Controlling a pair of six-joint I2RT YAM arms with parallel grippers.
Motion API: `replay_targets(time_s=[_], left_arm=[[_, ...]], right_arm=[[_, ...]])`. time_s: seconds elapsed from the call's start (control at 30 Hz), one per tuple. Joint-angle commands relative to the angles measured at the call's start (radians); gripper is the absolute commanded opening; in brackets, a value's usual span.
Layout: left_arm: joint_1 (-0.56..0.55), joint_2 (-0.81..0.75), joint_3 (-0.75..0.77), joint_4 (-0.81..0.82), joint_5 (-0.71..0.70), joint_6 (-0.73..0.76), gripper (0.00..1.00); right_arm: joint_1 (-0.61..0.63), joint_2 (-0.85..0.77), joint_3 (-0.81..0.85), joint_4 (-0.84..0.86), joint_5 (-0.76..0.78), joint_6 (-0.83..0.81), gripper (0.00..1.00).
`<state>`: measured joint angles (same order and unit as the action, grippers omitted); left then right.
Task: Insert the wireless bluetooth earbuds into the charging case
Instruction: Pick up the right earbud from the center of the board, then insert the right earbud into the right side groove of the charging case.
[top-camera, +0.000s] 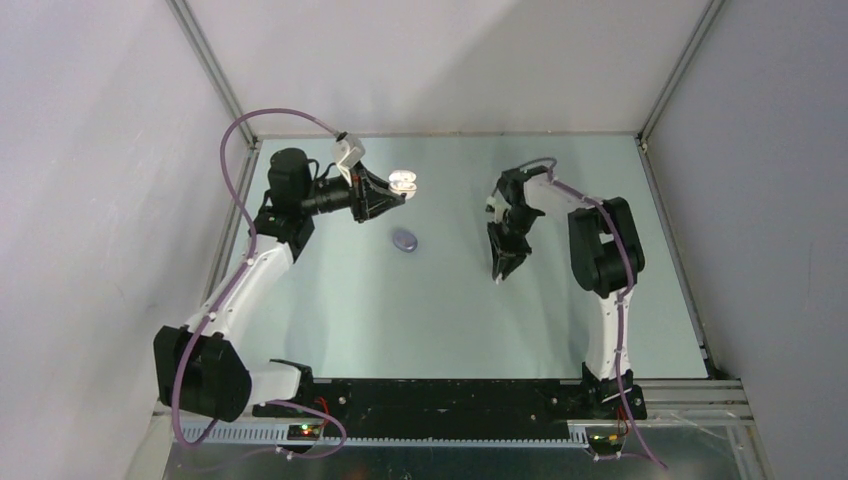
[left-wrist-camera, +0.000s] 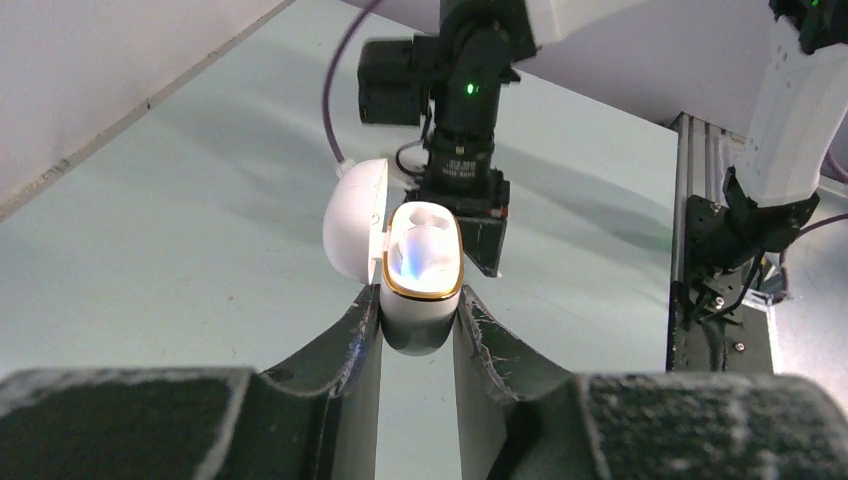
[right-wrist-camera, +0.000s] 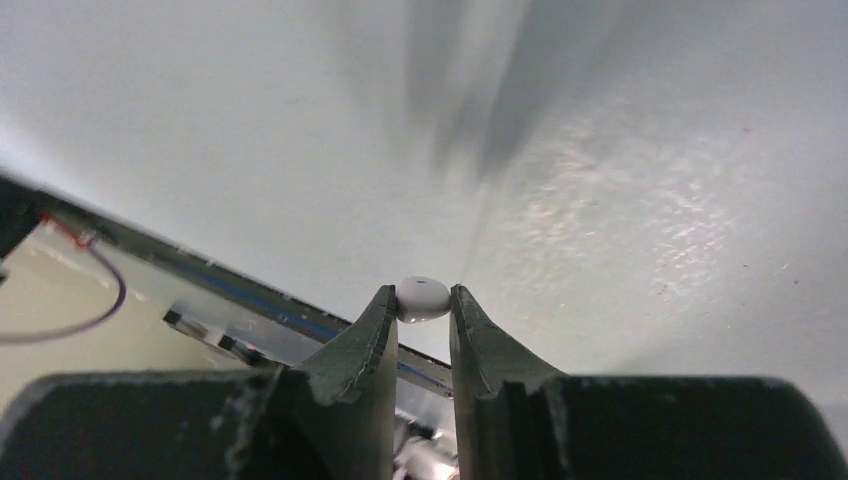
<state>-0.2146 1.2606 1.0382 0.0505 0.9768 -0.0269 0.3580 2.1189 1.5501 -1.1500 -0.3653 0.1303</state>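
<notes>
My left gripper (top-camera: 396, 192) is shut on the white charging case (top-camera: 404, 182) and holds it above the table at the back left. In the left wrist view the case body (left-wrist-camera: 421, 300) sits between my fingers, gold-rimmed, with its lid (left-wrist-camera: 352, 232) open to the left; a white shape lies in its wells. My right gripper (top-camera: 499, 272) points down at mid-table. In the right wrist view it (right-wrist-camera: 422, 302) is shut on a white earbud (right-wrist-camera: 422, 294) at its fingertips. A closed purple case (top-camera: 405, 240) lies on the table. The purple earbuds are not in view.
The right arm's wrist (left-wrist-camera: 463, 150) hangs just behind the white case in the left wrist view. Grey enclosure walls (top-camera: 100, 150) and a metal frame (top-camera: 215, 70) bound the pale green table (top-camera: 400, 320). The black base rail (top-camera: 450, 395) runs along the near edge.
</notes>
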Motion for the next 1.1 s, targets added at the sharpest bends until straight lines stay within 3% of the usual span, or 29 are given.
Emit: replay_targets(time_s=[0.0, 0.23, 0.37, 0.43, 0.57, 0.7, 0.9, 1.03, 1.07], left_arm=[[0.006, 0.023, 0.054, 0.085, 0.074, 0.056, 0.0], [0.005, 0.14, 0.135, 0.212, 0.216, 0.023, 0.0], [0.004, 0.198, 0.164, 0.371, 0.307, -0.08, 0.0], [0.003, 0.22, 0.174, 0.448, 0.338, -0.131, 0.0], [-0.003, 0.237, 0.158, 0.61, 0.379, -0.213, 0.0], [-0.008, 0.221, 0.125, 0.658, 0.401, -0.193, 0.0], [-0.011, 0.185, 0.065, 0.68, 0.416, -0.155, 0.0], [-0.012, 0.155, 0.006, 0.624, 0.352, -0.082, 0.0], [-0.017, 0.131, 0.003, 0.556, 0.275, 0.032, 0.0]], right_arm=[[-0.014, -0.183, 0.149, 0.026, -0.212, -0.24, 0.1], [-0.09, -0.323, 0.389, -0.042, -0.715, -0.753, 0.12], [-0.1, -0.444, 0.39, 0.071, -0.819, -0.956, 0.12], [-0.087, -0.514, 0.378, 0.085, -0.857, -1.138, 0.1], [-0.007, -0.611, 0.323, 0.092, -0.801, -1.431, 0.06], [0.068, -0.693, 0.217, 0.218, -0.744, -1.536, 0.05], [0.139, -0.7, 0.192, 0.233, -0.736, -1.662, 0.04], [0.178, -0.682, 0.195, 0.258, -0.734, -1.629, 0.05], [0.188, -0.676, 0.195, 0.284, -0.727, -1.575, 0.05]])
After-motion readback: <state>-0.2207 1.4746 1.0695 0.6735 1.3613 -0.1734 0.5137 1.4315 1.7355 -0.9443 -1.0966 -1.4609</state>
